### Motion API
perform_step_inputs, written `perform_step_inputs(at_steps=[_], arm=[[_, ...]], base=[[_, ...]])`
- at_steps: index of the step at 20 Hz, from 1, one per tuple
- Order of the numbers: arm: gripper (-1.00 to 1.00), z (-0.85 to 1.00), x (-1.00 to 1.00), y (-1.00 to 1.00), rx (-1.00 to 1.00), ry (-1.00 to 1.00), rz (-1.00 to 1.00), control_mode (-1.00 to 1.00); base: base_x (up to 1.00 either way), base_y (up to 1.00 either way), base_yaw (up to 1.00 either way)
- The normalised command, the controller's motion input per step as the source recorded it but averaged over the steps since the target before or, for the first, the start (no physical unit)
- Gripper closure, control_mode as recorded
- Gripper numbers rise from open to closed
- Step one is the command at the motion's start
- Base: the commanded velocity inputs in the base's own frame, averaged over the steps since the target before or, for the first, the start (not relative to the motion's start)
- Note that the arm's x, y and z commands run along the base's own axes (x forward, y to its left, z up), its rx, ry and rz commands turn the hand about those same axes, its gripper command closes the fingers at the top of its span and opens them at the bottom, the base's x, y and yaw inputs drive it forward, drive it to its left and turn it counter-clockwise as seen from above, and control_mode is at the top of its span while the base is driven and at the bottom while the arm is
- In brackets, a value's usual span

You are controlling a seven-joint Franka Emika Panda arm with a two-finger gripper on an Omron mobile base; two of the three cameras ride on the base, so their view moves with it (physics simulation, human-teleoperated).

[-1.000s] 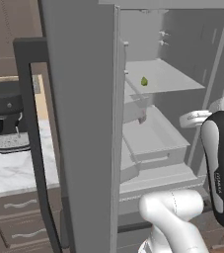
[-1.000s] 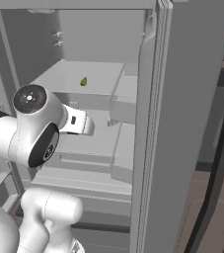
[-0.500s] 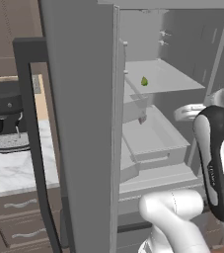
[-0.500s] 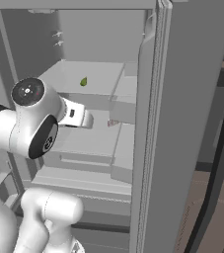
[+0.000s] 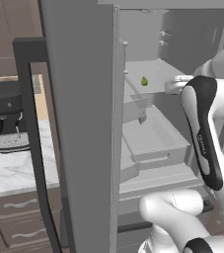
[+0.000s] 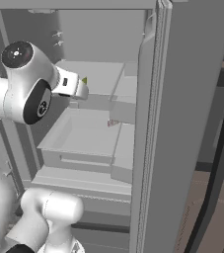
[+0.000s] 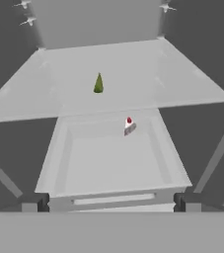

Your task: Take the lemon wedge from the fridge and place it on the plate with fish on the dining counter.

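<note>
One lemon wedge point(image 7: 98, 83) stands point-up near the middle of a grey fridge shelf point(image 7: 182, 79), with bare shelf on every side of it and its front edge some way off. Just below that edge an open drawer point(image 7: 59, 158) juts forward, holding a small white-and-red item point(image 7: 129, 125), perhaps a cake slice, at its back wall. The gripper point(image 7: 111, 202) hangs in front of the drawer's lip, fingers spread wide and holding nothing. The fridge point(image 5: 84, 123) doors stand open on both sides.
</note>
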Motion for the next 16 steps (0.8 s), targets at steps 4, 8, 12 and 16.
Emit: perform_step_inputs(at_steps=[4,8,12,16], arm=[[-1.00,0.00,0.45,0.02,0.00,-0.14,0.00,-1.00],[-1.00,0.00,0.47,0.03,0.00,-0.11,0.00,-1.00],[-1.00,0.00,0.59,0.12,0.00,-0.08,0.00,-1.00],[-1.00,0.00,0.59,0.25,0.00,-0.02,-0.01,-1.00]], base=[[0.00,0.00,0.00],[0.00,0.00,0.00],[0.00,0.00,0.00],[0.00,0.00,0.00]])
